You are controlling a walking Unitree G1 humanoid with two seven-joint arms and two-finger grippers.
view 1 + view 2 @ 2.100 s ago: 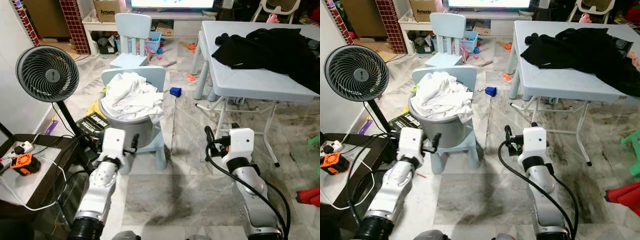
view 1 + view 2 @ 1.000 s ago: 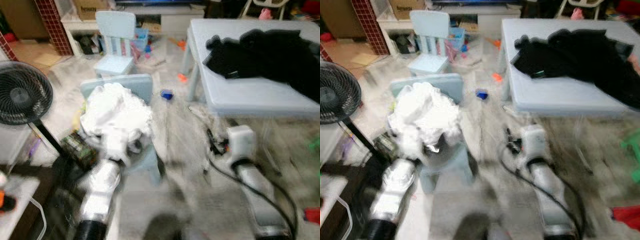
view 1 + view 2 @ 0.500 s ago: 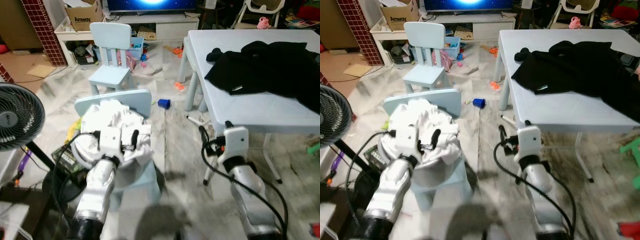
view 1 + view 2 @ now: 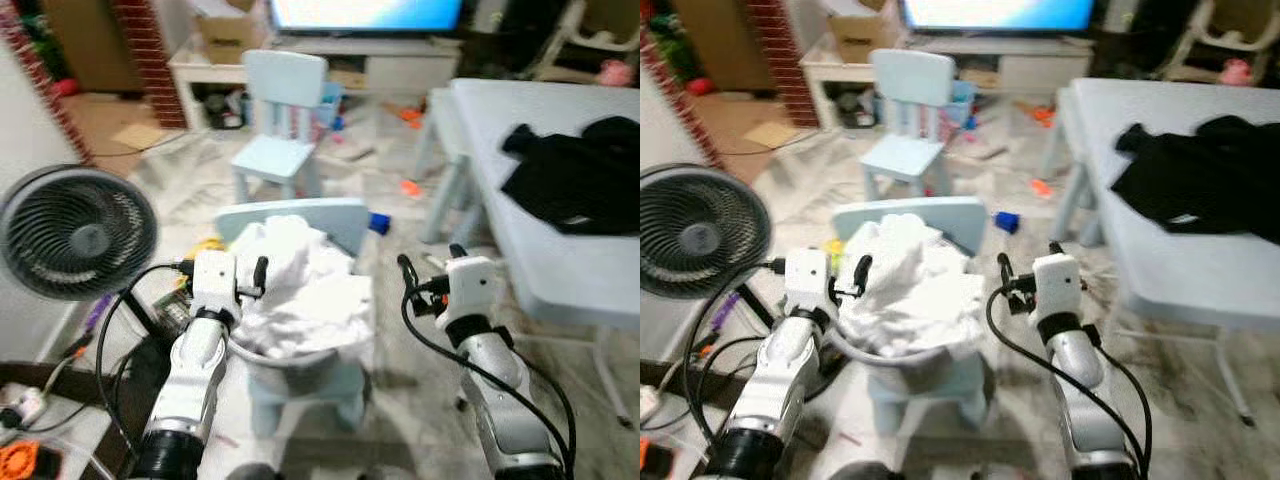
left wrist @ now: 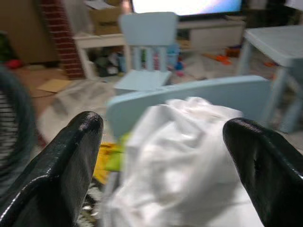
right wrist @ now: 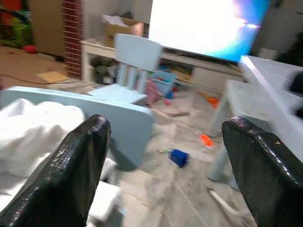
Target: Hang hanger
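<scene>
A heap of white laundry fills a grey bucket that stands on a small light-blue chair straight ahead. My left gripper is raised at the heap's left edge; in the left wrist view its black fingers stand wide apart with nothing between them. My right gripper hovers to the right of the bucket, also open and empty, its fingers spread in the right wrist view. A black garment lies on the light-blue table at the right.
A black standing fan is close on my left, with cables and a dark low table below it. A second blue chair, a blue toy and scattered toys lie beyond, before a TV stand.
The camera has swung and moved closer to the laundry bucket. Both grippers now sit higher, flanking the bucket, with the left one beside the white heap.
</scene>
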